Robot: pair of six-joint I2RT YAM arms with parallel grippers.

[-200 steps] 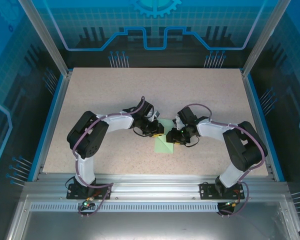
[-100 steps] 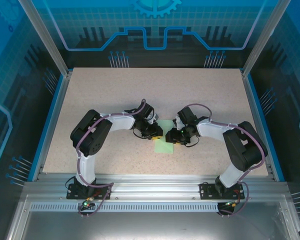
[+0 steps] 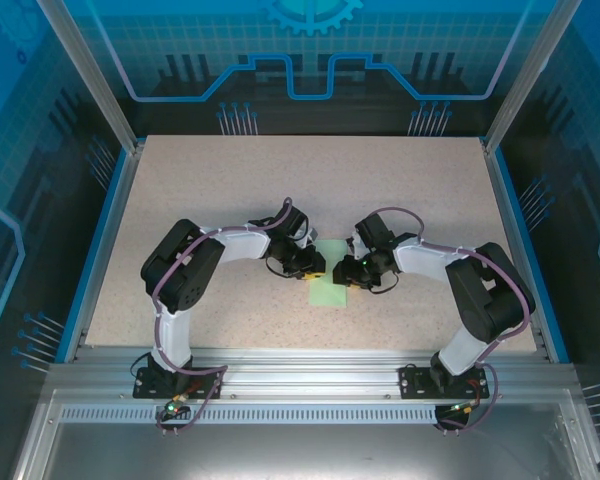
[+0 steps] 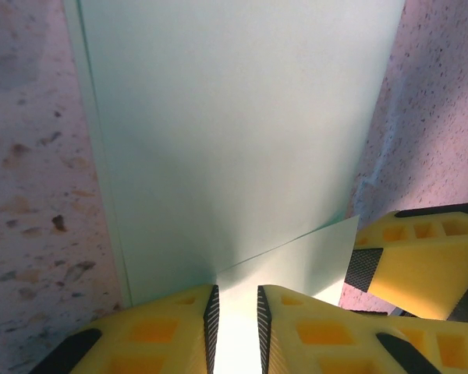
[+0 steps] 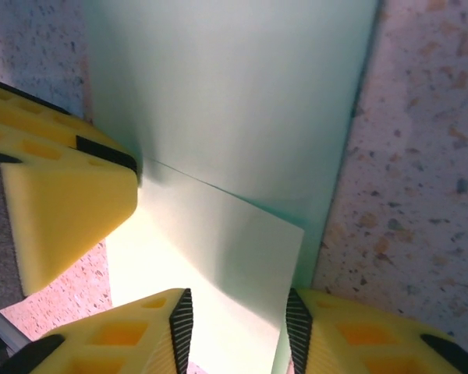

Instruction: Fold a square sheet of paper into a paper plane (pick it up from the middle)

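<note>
The square sheet of paper, pale mint green, lies on the table between both grippers. In the left wrist view the sheet has a lighter flap folded over its near end. My left gripper rests on that flap, its jaws a narrow gap apart with flat paper showing between them. My right gripper stands wider over the same flap, on the sheet. From above, the left gripper and the right gripper face each other closely across the paper's middle.
The speckled beige tabletop has blue rails along its sides. Aluminium frame posts rise at the back corners. The other arm's yellow finger sits close by in the left wrist view, and likewise in the right wrist view.
The paper kept its rectangular outline. The left arm's elbow shifted slightly right. The right jaws stayed equally wide open.
</note>
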